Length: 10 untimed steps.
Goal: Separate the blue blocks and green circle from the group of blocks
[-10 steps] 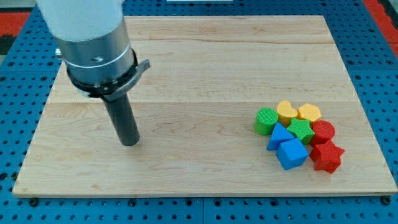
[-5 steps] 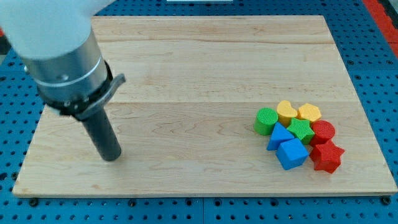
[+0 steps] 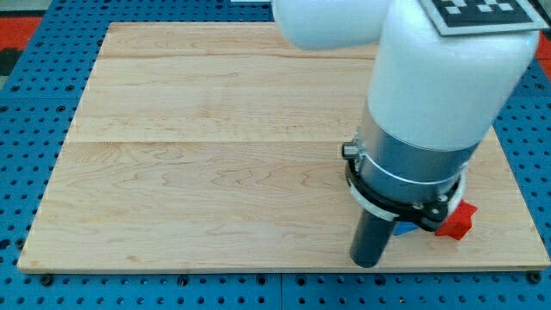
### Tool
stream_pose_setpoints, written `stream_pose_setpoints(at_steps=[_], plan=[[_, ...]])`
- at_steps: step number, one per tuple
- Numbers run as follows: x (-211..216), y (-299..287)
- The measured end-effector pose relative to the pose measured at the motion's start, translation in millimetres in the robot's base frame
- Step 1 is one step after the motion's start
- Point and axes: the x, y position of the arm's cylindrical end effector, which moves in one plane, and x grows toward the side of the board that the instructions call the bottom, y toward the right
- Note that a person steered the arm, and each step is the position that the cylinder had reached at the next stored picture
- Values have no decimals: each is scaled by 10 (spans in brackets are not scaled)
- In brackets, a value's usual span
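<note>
Nearest to us, close to the near edge of the wooden board [image 3: 198, 172], my tip [image 3: 368, 262] rests on the wood toward the right side. We carry no pincer at all, only this dark rod, so there is nothing to spread or press together.

Just right of my tip and a little farther back, a sliver of a blue block [image 3: 403, 230] peeks out from under the arm's collar; its shape cannot be made out. Whether my tip touches it we cannot tell, since the rod and the collar cover the place where they would meet. Right of that sliver, a red star block [image 3: 456, 221] shows several of its points, near the board's right edge; its shape can largely be made out.

Farther back, the grey collar and white body of our arm [image 3: 430, 95] fill the right part of the view and cover the spot behind these two blocks. The green circle and any other blocks are hidden from us there.

The left and far parts of the board show only bare wood, and a blue pegboard [image 3: 34, 129] surrounds it.
</note>
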Motion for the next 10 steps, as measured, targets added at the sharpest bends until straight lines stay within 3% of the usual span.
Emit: stream_pose_setpoints(at_steps=[1,4,7,10], plan=[[0,441],[-475,483],[-1351,-299],[-1847,-673]])
